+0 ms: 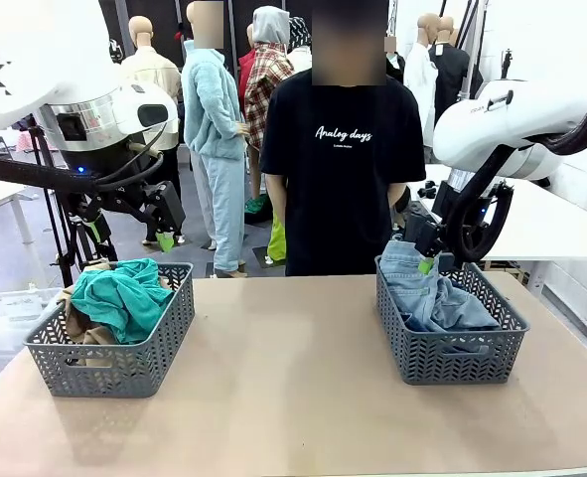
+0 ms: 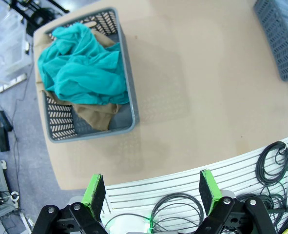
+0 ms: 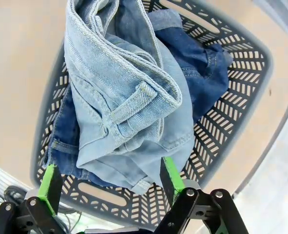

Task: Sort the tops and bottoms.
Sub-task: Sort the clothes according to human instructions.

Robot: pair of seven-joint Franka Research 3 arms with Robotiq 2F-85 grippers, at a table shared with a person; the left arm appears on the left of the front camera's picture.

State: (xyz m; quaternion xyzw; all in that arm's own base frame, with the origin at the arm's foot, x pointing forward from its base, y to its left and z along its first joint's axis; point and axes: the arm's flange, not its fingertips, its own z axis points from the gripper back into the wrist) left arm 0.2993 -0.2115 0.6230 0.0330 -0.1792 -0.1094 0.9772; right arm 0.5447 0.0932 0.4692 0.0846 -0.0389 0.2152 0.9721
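Tops: teal shirt [image 2: 80,68] lies over tan shirt [image 2: 97,114] in the left basket [image 1: 114,363].
Bottoms: light denim shorts [image 3: 129,92] lie over dark denim shorts [image 3: 202,68] in the right basket [image 1: 457,358].
Left gripper [image 2: 148,192]: released, jaws wide, empty, above the table's near left edge.
Right gripper [image 3: 107,178]: released, jaws wide, empty, just above the denim.
Table [image 1: 288,378]: bare between baskets.
Person [image 1: 343,149]: stands at the far side.

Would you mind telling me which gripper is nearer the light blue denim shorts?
The right gripper, open, hovers directly above the light blue denim shorts in their grey basket. The left gripper, open, hangs over the table's opposite end.
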